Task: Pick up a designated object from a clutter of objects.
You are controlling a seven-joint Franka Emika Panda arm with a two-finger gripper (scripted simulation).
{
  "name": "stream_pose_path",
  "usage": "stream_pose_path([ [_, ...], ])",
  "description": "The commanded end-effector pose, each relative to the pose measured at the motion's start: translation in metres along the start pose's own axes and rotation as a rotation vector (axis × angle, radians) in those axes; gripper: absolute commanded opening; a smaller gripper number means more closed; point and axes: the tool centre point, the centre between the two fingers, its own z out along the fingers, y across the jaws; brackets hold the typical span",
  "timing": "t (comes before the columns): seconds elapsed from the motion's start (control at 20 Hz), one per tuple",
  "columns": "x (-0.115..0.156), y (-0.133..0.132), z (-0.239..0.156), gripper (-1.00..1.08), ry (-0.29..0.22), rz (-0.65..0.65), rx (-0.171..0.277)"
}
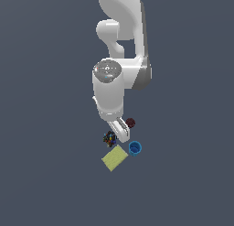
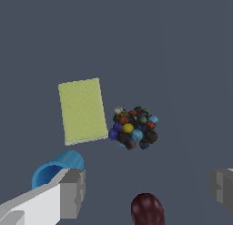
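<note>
While my gripper [image 2: 148,187] hangs with its jaws spread wide and nothing between them, the speckled cluster [image 2: 133,127] lies on the floor, ungrasped.

Going from the exterior view's left, I see the cluster first, just beside the yellow-green block [image 1: 114,158], apart from the blue cup [image 1: 135,148] and the maroon ball [image 1: 130,123], with my white finger [image 1: 119,128] among them.

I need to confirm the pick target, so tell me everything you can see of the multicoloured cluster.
The multicoloured cluster is a dark, lumpy clump of small balls in blue, red, orange, yellow and white. It lies on the grey floor close beside the yellow-green block, apart from the maroon ball and blue cup. The gripper is open and not touching it.
</note>
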Motion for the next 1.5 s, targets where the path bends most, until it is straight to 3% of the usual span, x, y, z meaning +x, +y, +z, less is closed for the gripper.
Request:
stream_pose_path([
  [0.0,0.003,0.000,0.011,1.00,0.003,0.074,0.002],
  [0.7,0.017,0.005,0.054,1.00,0.016,0.379,0.010],
  [1.45,0.019,0.007,0.072,1.00,0.019,0.423,0.010],
])
